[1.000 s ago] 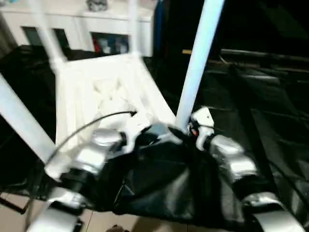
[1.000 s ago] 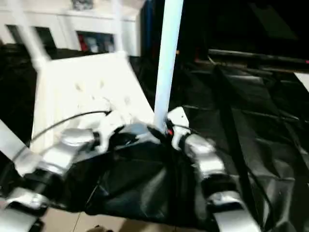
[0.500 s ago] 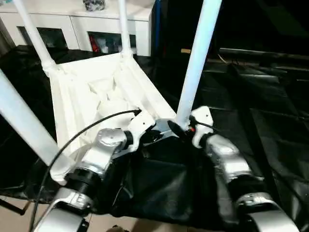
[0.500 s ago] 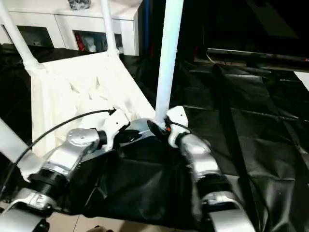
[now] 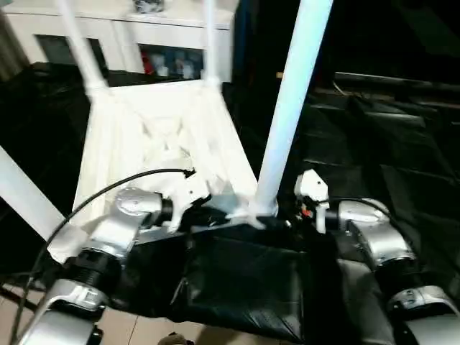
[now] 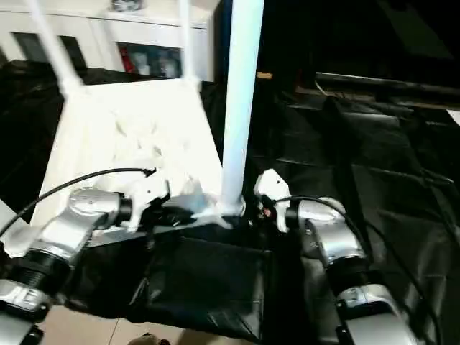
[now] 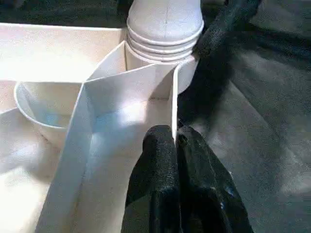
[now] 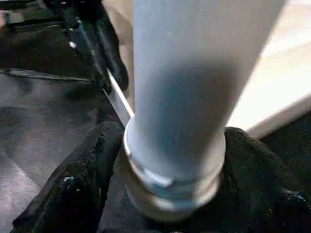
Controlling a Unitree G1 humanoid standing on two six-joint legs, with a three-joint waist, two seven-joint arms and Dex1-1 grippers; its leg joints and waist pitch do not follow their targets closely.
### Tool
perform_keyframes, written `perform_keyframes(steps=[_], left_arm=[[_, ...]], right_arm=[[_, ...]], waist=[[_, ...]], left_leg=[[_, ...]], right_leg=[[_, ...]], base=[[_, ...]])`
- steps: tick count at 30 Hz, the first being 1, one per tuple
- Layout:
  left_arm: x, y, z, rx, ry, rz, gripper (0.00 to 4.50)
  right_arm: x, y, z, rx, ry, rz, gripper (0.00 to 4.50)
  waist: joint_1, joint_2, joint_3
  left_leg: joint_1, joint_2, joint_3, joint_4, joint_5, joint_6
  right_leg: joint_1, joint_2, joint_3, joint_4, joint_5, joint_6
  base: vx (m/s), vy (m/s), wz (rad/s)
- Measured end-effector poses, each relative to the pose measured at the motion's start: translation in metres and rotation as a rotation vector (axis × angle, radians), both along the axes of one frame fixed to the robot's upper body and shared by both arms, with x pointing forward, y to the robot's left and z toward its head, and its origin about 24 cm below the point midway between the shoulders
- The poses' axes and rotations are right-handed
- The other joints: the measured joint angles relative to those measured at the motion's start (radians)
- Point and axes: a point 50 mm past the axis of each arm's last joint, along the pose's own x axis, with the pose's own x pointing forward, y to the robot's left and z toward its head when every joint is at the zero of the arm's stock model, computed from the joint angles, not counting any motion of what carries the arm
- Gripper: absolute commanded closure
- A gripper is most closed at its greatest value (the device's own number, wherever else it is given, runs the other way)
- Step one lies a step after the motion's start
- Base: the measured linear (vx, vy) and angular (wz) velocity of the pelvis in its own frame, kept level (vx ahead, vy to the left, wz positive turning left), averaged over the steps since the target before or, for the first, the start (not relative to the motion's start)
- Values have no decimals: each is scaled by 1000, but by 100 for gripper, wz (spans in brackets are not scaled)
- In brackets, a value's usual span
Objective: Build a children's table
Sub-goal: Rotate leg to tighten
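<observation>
The left tool pinches the tabletop rim; the right tool straddles the leg base, over black sheeting.

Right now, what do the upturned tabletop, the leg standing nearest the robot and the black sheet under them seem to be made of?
The tabletop looks like moulded white plastic, matt to faintly glossy: thin ribs cross its underside. The near leg seems a smooth white tube, probably plastic, with a soft sheen and ringed base. The black sheet looks like thin plastic film or coated fabric: it creases and glints.
</observation>
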Motion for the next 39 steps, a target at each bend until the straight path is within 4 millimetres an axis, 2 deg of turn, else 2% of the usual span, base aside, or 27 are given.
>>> perform_keyframes(steps=[7, 8, 11, 14, 20, 22, 25, 28, 30, 33, 35, 39], left_arm=[[-2, -1, 0, -5, 11, -32, 450], [-2, -1, 0, -5, 12, -34, 450], [-2, 0, 0, -3, 14, -43, 450], [-2, 0, 0, -2, 9, -47, 450], [-1, -1, -2, 0, 5, -32, 450], [3, -4, -3, -5, -12, 18, 450], [10, -13, -5, 0, -48, 129, 450], [15, -24, -7, 9, -74, 233, 450], [16, -33, -9, 7, -80, 284, 450], [17, -42, -11, 3, -83, 321, 450], [17, -42, -12, 3, -83, 324, 450], [16, -42, -12, 2, -87, 323, 450]], right_arm=[[-1, 11, -1, 22, 3, 30, 104], [-1, 11, -1, 24, 4, 33, 129], [-1, 11, -1, 24, 8, 36, 140], [-2, 11, -1, 23, 10, 37, 172], [-1, 10, -1, 21, 9, 21, 178], [2, 10, -4, 25, -1, -55, 180], [11, 16, -9, 40, -35, -258, 182], [19, 28, -16, 80, -44, -497, 182], [23, 32, -18, 82, -46, -609, 182], [25, 33, -20, 70, -60, -673, 182], [25, 33, -20, 66, -63, -673, 127], [24, 35, -19, 74, -64, -665, 92]], waist=[[15, -1, 0], [17, -1, 0], [22, -1, 0], [23, -1, 0], [24, 0, 0], [24, 0, 0], [17, -1, 0], [-8, -2, 0], [-17, -2, 0], [-23, -2, -1], [-23, -2, -1], [-29, -2, -1]], left_leg=[[0, 0, 0, 0, 0, 0], [0, 0, 0, 0, 0, 0], [0, 0, 0, 0, 0, 0], [0, 0, 0, 0, 0, 0], [0, 0, 0, 1, 0, 0], [2, 0, 0, 2, 0, 0], [4, 0, 0, 1, 1, -1], [9, 0, 0, 1, 1, -1], [13, -1, 0, 1, 1, -1], [15, -2, -1, 0, 1, -1], [15, -3, -2, -1, 1, -1], [15, -4, -2, -2, 1, -1]], right_leg=[[0, 0, 0, 0, 0, 0], [0, 0, 0, 0, 0, 0], [0, 0, 0, 0, 0, 0], [0, 0, 0, 0, 0, 0], [0, 0, 0, 1, 0, 0], [2, 0, 1, 2, 1, -1], [3, 0, 1, 2, 1, 1], [6, 0, 1, 0, 0, 2], [9, -1, 1, -2, -1, 3], [11, -1, 1, -4, -1, 4], [12, -2, 2, -5, -1, 4], [13, -2, 2, -8, -1, 4]], base=[[0, 0, 0], [0, 0, 0], [0, 0, 0], [0, 0, 0], [0, 0, 0], [0, 0, 0], [0, 0, 0], [0, 0, 0], [0, 0, 0], [0, 0, 0], [0, 0, 0], [0, 0, 0]])
